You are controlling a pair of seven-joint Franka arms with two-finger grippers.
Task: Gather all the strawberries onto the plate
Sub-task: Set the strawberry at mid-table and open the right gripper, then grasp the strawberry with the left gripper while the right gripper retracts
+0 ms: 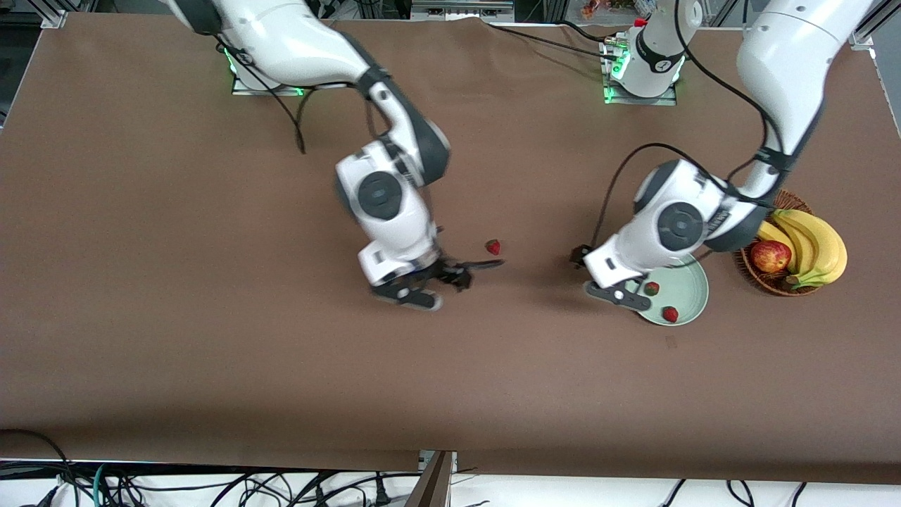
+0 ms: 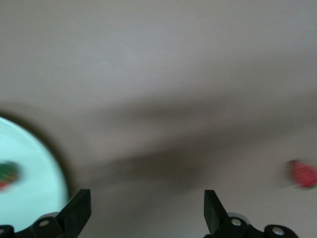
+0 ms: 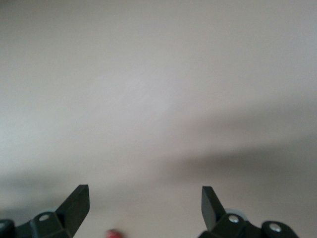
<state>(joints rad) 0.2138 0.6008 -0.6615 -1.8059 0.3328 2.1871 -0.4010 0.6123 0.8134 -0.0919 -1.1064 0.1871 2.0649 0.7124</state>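
Observation:
The pale green plate (image 1: 693,285) lies toward the left arm's end of the table and holds two strawberries (image 1: 652,287) (image 1: 670,314). A third strawberry (image 1: 493,246) lies on the brown table near the middle. My right gripper (image 1: 468,271) is open and empty, high over the table close beside that loose strawberry, which shows at the edge of the right wrist view (image 3: 114,233). My left gripper (image 1: 586,260) is open and empty over the table beside the plate's rim. The left wrist view shows the plate (image 2: 34,168), one strawberry on it (image 2: 7,173) and the loose strawberry (image 2: 303,173).
A brown wicker basket (image 1: 767,282) with bananas (image 1: 813,243) and a red-yellow apple (image 1: 770,256) stands beside the plate, toward the left arm's end of the table. The left arm's elbow hangs over part of the plate and the basket.

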